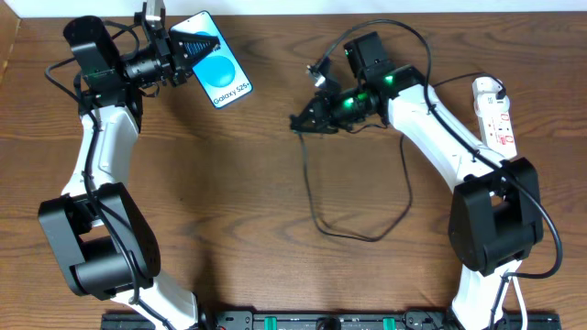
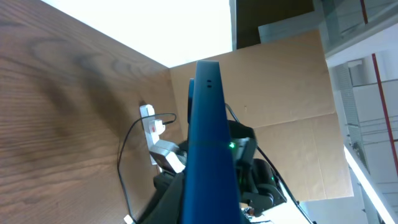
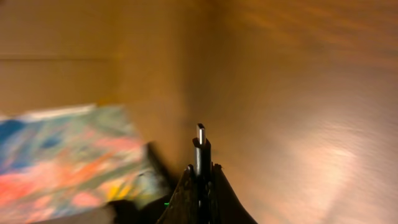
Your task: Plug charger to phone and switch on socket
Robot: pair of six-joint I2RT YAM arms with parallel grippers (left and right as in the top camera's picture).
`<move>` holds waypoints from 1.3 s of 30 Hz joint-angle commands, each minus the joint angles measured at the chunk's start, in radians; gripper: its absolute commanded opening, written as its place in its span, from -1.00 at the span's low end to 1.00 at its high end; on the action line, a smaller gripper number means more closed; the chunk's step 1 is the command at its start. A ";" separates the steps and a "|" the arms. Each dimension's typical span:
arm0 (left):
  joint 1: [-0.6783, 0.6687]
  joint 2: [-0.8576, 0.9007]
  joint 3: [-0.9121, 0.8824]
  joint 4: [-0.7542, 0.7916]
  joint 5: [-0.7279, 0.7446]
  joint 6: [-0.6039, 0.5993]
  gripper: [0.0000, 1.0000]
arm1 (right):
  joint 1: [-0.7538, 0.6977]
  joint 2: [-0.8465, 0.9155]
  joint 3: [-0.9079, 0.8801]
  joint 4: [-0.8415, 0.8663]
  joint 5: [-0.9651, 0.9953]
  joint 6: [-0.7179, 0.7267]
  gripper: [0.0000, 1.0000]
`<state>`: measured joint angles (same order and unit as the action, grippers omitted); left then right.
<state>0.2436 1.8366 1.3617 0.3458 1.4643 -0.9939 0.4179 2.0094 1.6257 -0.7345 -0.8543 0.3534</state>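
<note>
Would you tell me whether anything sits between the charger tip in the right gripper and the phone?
Nothing visible does. The right gripper holds the charger by its tip, the left gripper holds the phone, and only bare table lies between them in the overhead view.

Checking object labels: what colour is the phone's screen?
White with a cyan-blue circle and dark text; the phone shows best in the overhead view.

White arm links (image 1: 436, 128), black joints (image 1: 495, 227), green LEDs (image 1: 352, 103).

Overhead even and sharp, left wrist glare-whitened, right wrist amber, perhaps motion-blurred
</note>
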 commanded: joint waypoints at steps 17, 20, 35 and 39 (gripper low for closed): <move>0.005 -0.013 -0.001 0.008 0.009 0.002 -0.85 | 0.057 0.007 -0.224 0.159 0.565 0.121 -0.27; 0.005 -0.013 -0.001 0.008 0.009 0.002 -0.85 | 0.056 0.007 -0.224 0.156 0.565 0.154 -0.02; 0.005 -0.013 -0.001 0.008 0.009 0.002 -0.85 | 0.031 0.040 -0.226 0.176 0.609 0.162 0.69; 0.005 -0.013 -0.001 0.008 0.008 0.002 -0.85 | 0.059 0.045 -0.226 0.076 0.769 0.264 0.66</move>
<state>0.2432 1.8370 1.3617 0.3450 1.4605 -0.9939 0.4564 2.0327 1.4036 -0.6403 -0.2062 0.5838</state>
